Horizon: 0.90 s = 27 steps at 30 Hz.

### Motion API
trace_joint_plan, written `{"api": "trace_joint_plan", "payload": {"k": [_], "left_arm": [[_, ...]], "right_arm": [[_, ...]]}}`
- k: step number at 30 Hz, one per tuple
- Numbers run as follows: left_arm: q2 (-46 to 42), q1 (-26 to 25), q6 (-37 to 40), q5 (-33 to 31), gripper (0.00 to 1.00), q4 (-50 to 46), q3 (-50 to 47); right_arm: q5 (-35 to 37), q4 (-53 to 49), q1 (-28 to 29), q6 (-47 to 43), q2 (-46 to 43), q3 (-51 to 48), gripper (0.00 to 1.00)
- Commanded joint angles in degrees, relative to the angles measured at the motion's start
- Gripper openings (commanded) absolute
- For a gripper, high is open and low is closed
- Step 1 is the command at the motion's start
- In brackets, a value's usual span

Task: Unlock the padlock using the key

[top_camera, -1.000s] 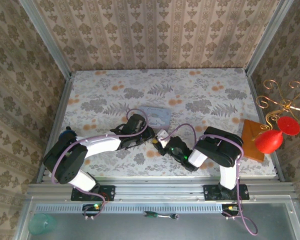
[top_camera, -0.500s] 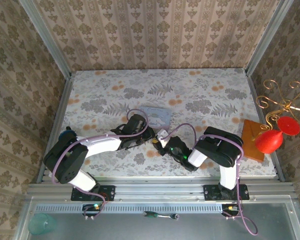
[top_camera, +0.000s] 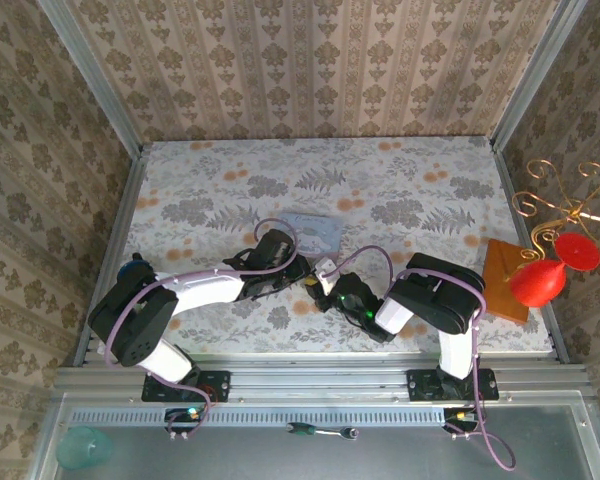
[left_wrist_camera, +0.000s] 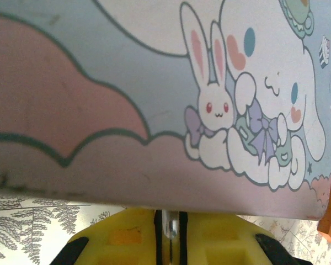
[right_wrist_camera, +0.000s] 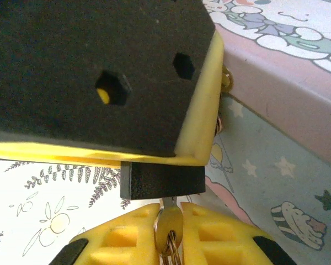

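Hiding padlock [right_wrist_camera: 161,181] top — left end effector [left_wrist_camera: 171,234]; tin [right_wrist_camera: 287,105] beside key [right_wrist_camera: 168,225]

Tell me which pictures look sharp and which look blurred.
Top external: evenly lit, sharp. Left wrist: the cartoon tin is near and soft. Right wrist: the padlock and key are fairly clear, the table beside them washed out.

The small black padlock [right_wrist_camera: 161,180] sits just beside the tin [right_wrist_camera: 276,94]; the slim metal key [right_wrist_camera: 166,225] stands beneath it, tip touching its underside.
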Motion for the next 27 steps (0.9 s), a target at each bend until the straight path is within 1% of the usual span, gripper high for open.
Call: {"api": "trace_joint_plan", "payload": {"k": [1,13,17,20,24,27], "left_arm": [[0.4,-0.7,1.1,0.6,0.00,-2.5,1.4],[0.8,-1.0,1.3,0.9,0.00,-2.7,2.0],[1.5,-0.9,1.0,1.1,0.00,-2.2,2.1],[1.9,-0.9,0.8,1.5,0.00,-1.8,2.1],[2.1,-1.0,0.9,1.4,0.00,-1.8,2.4],[2.0,-0.7,1.1,1.3,0.00,-1.7,2.4]], "right_arm": [[1.6,0.9,-0.3,2.5,1.1,0.9,0.15],[0.9,0.5,-0.1,2.8,0.9,0.3,0.12],[0.6,-0.1,-0.1,3.8,0.3,0.4,0.06],[0.3,-0.4,-0.1,4.2,0.0,0.6,0.03],[0.3,-1.0,-0.1,3.6,-0.2,0.7,0.00],[0.8,-1.7,-0.1,3.4,-0.2,0.7,0.00]]}}
